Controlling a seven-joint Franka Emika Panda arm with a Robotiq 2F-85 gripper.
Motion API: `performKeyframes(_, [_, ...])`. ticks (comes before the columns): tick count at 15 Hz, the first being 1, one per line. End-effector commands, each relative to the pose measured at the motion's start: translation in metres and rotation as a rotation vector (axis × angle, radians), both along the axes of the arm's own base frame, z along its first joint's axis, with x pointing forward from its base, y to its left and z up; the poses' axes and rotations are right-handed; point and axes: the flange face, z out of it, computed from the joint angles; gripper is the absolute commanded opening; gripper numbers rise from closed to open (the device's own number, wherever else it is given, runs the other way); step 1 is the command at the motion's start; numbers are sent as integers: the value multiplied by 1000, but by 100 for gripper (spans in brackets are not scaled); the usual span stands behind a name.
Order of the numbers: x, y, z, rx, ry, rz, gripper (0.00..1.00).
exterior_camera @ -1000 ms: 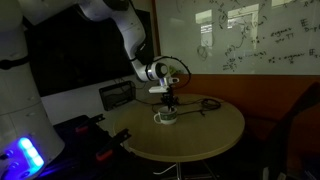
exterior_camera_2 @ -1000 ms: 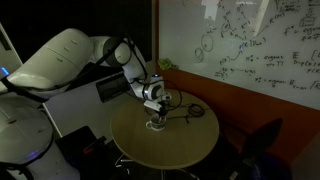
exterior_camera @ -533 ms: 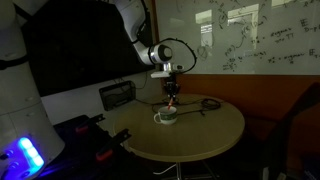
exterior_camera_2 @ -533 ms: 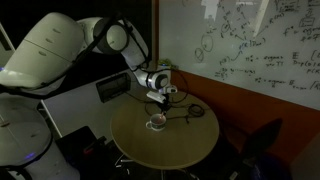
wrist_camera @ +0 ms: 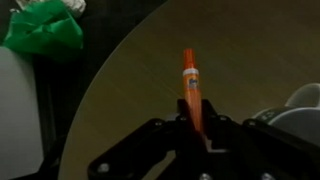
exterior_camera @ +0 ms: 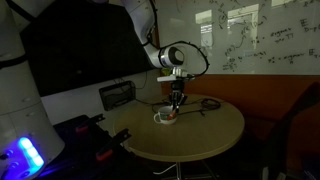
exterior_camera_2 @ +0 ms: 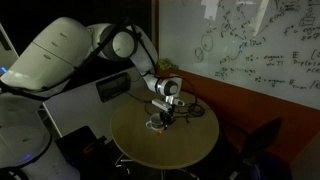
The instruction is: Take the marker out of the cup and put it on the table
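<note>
In the wrist view my gripper (wrist_camera: 197,130) is shut on the orange-red marker (wrist_camera: 190,88), which sticks out from between the fingers over the tan table (wrist_camera: 140,90). The whitish-grey cup (wrist_camera: 300,105) shows at the right edge, beside the gripper. In both exterior views the gripper (exterior_camera: 177,100) (exterior_camera_2: 166,108) hangs just above the table, next to the small cup (exterior_camera: 165,116) (exterior_camera_2: 157,123). The marker shows as a thin red stick below the gripper (exterior_camera: 175,109). The round table (exterior_camera: 200,135) (exterior_camera_2: 170,150) carries the cup.
A black cable loop (exterior_camera: 210,103) lies on the table behind the cup. A green object (wrist_camera: 45,30) lies off the table's edge in the wrist view. A dark box (exterior_camera: 117,95) stands beside the table. A whiteboard (exterior_camera: 250,35) covers the wall.
The gripper rose from the cup with the marker in its jaws, then moved sideways beside the cup. The cup has stayed in place.
</note>
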Motion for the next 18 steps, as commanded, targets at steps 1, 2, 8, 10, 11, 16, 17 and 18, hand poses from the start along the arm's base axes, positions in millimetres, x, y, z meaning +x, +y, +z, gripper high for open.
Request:
performKeyframes(1, [4,-9,-39,-28,55,-89,5])
performKeyframes(2, [5,-13,-53,0,49,-89,5])
performKeyframes(8, [23,-26,-94,15,-28,-120,23])
performKeyframes(10, [28,-28,-97,8,-37,-130,48])
performKeyframes(11, [31,-28,-96,6,-47,-128,51])
performKeyframes(16, [47,-21,-49,21,-162,-70,87])
performKeyframes(17, [51,-17,-34,22,-193,-64,94])
performKeyframes(18, [54,-11,-19,23,-215,-53,100])
